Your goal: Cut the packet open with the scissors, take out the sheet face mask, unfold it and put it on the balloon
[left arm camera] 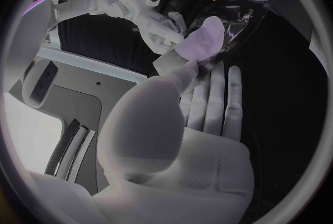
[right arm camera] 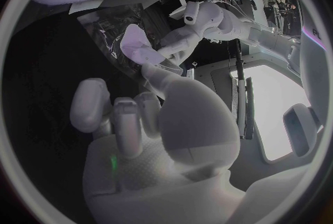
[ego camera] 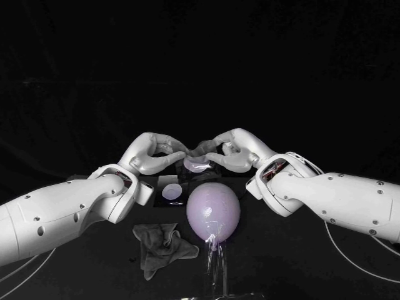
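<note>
Clear crinkled sheet mask [ego camera: 198, 164] packet [left arm camera: 239, 18] with a pale round label sits at 12 o'clock of the lilac oval balloon [ego camera: 214, 211], pinched between the fingers of the left hand [ego camera: 155, 153] and right hand [ego camera: 239, 149]. A crumpled grey cloth [ego camera: 162, 245] lies at 7 o'clock, a white disc [ego camera: 172, 192] at 10. The black table [ego camera: 290, 269] is open at 3.

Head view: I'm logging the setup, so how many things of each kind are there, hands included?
hands: 2 (left hand, right hand)
balloon: 1
sheet mask packet, held by both hands: 1
crumpled grey piece: 1
dark item with white spot: 1
clear stand under balloon: 1
Total: 7
</note>
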{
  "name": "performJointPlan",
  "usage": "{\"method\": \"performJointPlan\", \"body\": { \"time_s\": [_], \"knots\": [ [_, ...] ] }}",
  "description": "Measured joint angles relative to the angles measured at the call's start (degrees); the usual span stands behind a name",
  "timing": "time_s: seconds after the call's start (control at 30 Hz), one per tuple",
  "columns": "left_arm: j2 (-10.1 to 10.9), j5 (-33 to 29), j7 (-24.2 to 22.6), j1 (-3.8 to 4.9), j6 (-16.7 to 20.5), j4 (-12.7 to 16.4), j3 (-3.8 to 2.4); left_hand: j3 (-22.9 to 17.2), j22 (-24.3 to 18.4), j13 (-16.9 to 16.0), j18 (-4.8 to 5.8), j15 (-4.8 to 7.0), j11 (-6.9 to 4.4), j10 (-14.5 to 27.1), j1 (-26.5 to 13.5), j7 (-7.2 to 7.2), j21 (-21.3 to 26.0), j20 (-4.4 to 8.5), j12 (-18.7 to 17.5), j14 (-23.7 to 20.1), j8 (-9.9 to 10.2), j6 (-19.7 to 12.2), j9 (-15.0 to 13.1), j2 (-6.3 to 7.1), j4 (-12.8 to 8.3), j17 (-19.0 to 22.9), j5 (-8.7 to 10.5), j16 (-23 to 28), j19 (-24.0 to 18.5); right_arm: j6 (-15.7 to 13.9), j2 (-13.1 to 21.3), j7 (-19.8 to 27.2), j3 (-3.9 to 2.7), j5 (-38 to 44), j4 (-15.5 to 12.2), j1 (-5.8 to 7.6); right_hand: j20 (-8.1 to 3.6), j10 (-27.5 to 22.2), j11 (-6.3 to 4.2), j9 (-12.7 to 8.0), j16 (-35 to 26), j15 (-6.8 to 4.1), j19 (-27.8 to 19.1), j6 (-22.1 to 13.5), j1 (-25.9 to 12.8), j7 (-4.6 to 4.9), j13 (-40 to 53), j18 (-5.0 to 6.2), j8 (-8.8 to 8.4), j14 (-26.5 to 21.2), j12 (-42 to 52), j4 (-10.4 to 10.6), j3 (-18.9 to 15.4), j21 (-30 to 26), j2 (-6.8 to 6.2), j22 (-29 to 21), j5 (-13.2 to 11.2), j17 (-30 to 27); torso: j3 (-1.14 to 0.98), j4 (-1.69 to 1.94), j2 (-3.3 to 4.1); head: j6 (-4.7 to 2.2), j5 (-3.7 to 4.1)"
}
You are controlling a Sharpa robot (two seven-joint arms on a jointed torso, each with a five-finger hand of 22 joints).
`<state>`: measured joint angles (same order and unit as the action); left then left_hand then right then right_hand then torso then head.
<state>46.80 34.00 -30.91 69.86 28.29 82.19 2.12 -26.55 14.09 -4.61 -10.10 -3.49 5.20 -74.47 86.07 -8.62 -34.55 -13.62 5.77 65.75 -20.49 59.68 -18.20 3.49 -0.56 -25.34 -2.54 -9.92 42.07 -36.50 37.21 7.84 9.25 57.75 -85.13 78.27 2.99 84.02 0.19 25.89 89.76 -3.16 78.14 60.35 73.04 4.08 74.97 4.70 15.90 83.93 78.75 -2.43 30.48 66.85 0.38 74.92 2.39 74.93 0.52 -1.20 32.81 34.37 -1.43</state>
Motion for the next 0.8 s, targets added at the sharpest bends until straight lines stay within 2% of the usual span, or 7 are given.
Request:
{"method": "performJointPlan", "body": {
  "time_s": [0.07,0.13,0.3,0.5,0.57,0.73,0.8],
  "knots": [
    [0.04,-0.88,0.04,0.0,0.08,0.04,0.0,0.0,0.0,-0.01,0.01,0.09,-0.1,-0.11,-0.11,0.04,0.0,0.0,0.0,0.1,-0.01,0.04,0.0,0.11,0.0,-0.03,0.0,0.0,0.0,-0.07,0.05,-0.06,0.0,0.48,0.08,-0.01,-0.24,0.0,0.0,0.0,-0.01,0.0,-0.24,-0.11,0.0,0.09,0.13,-0.1,0.01,0.0,-0.58,-0.12,0.12,-0.54,0.0,0.01,0.0,0.03,-0.01,0.0,0.0,-0.09,-0.03],
    [0.11,-1.67,0.08,0.0,0.17,0.1,0.0,0.25,0.0,-0.05,0.38,0.4,-0.69,-0.7,-0.82,0.34,0.0,0.0,0.45,0.8,-0.52,0.57,0.0,0.83,0.25,-0.27,0.0,-0.33,0.0,-0.15,0.14,-0.08,0.0,0.86,0.12,-0.03,-0.11,0.0,0.0,0.0,-0.01,0.0,-0.51,-0.42,-0.01,0.23,0.08,-0.33,0.54,0.0,-1.16,-0.43,0.43,-0.86,-0.01,0.02,0.06,0.03,-0.01,0.0,0.0,-0.2,-0.04],
    [0.24,-3.22,0.14,0.0,0.4,0.24,0.0,0.31,0.0,-0.16,0.39,0.4,-0.7,-0.71,-0.88,0.3,0.0,0.0,0.53,0.81,-0.67,0.74,0.0,0.88,0.16,-0.43,0.01,-0.33,0.0,-0.56,0.42,-0.09,0.02,1.76,0.12,-0.06,-0.11,0.0,0.0,0.0,-0.13,0.0,-0.51,-0.47,-0.31,0.24,0.08,-0.33,0.97,0.0,-1.5,-0.43,0.43,-0.86,-0.32,0.03,0.27,0.03,-0.01,0.0,0.03,-0.37,-0.01],
    [0.23,-4.44,0.22,0.0,0.6,0.38,0.0,0.31,-0.07,-0.4,0.41,0.7,-0.97,-1.25,-1.42,0.53,0.0,0.0,0.67,1.13,-1.12,1.12,0.0,1.43,0.16,-0.71,0.01,-0.67,0.0,-1.52,0.22,-0.07,0.02,2.91,0.13,-0.13,-0.1,-0.01,0.01,0.0,-0.23,0.0,-0.51,-0.61,-0.45,0.22,0.07,-0.34,1.49,0.0,-1.59,-0.59,0.59,-0.86,-0.46,0.02,0.28,0.02,-0.01,-0.01,0.03,-0.48,-0.01],
    [0.2,-4.72,0.28,0.0,0.7,0.4,0.0,0.31,-0.15,-0.4,0.42,0.82,-1.17,-1.45,-1.98,0.84,0.0,-0.05,1.08,1.63,-1.47,1.43,0.0,2.0,0.16,-0.89,0.01,-0.96,0.05,-1.96,0.07,-0.13,0.02,3.31,0.15,-0.17,-0.11,-0.01,0.01,0.0,-0.23,0.0,-0.51,-0.7,-0.45,0.29,0.07,-0.34,1.62,0.0,-1.59,-0.59,0.59,-1.12,-0.46,0.02,0.27,0.02,-0.01,0.0,0.04,-0.52,-0.01],
    [0.18,-5.05,0.41,0.0,0.93,0.52,-0.01,0.2,-0.21,-0.46,0.41,0.83,-1.37,-1.64,-2.02,0.94,0.0,-0.32,1.1,1.64,-1.65,1.53,0.0,2.03,0.27,-1.12,0.02,-1.11,0.32,-3.11,-0.21,-0.56,0.03,4.14,0.23,-0.25,-0.11,-0.01,0.01,0.0,-0.3,0.01,-0.51,-0.81,-0.54,0.23,0.05,-0.35,1.65,0.0,-1.59,-0.56,0.62,-1.12,-0.55,-0.01,0.27,-0.02,-0.02,-0.01,0.05,-0.63,0.03],
    [0.16,-5.09,0.46,0.0,1.03,0.61,-0.01,-0.12,-0.35,-0.72,0.43,1.34,-1.65,-2.27,-2.91,1.37,0.0,-0.32,1.68,2.17,-2.12,1.96,0.0,2.91,0.57,-1.47,0.02,-1.66,0.96,-3.59,-0.42,-0.82,0.03,4.45,0.32,-0.28,-0.1,-0.01,0.01,0.0,-0.37,0.0,-0.51,-0.86,-0.6,0.27,0.0,-0.35,1.65,0.0,-1.6,-0.44,0.78,-1.13,-0.62,-0.02,0.27,-0.03,-0.02,-0.04,0.05,-0.63,0.03]
  ]
}}
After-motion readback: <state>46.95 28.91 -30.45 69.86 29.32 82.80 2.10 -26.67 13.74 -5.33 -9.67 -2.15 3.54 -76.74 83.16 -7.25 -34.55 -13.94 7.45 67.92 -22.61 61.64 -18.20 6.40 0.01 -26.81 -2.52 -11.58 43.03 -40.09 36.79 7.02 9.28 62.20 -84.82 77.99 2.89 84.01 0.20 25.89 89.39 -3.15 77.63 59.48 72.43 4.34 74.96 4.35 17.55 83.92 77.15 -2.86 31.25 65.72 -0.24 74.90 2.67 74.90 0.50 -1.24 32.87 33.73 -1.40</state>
